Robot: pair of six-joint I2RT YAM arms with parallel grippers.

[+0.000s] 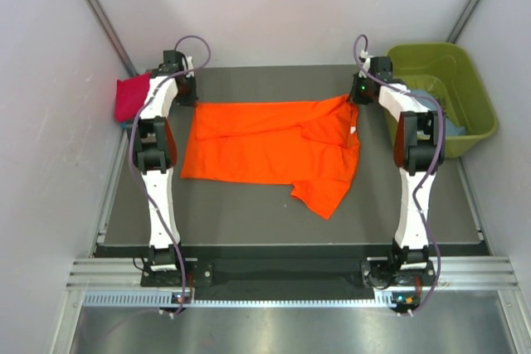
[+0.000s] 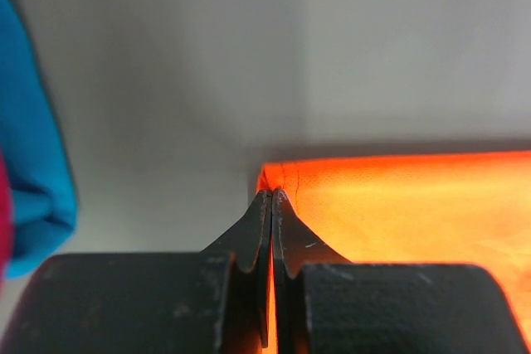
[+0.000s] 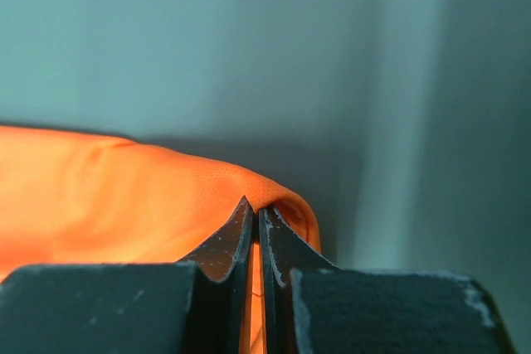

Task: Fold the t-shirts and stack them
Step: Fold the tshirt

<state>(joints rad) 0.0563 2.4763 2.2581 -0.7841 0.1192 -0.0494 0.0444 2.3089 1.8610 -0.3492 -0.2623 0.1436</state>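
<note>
The bright orange t-shirt (image 1: 274, 151) lies spread across the dark table, its far edge stretched between my two grippers. My left gripper (image 1: 192, 99) is shut on the shirt's far left corner (image 2: 278, 173). My right gripper (image 1: 355, 99) is shut on the far right corner (image 3: 274, 192). A sleeve hangs folded over at the right and a flap points toward the near side. A crimson-pink t-shirt (image 1: 131, 97) lies bunched at the table's far left edge, with light blue cloth (image 2: 29, 147) beside it in the left wrist view. More light blue cloth (image 1: 431, 97) lies in the tub.
An olive-green plastic tub (image 1: 469, 80) stands on the table's right side at the back. Pale walls close in on the left, back and right. The table's bare dark surface (image 1: 249, 213) runs along the near side.
</note>
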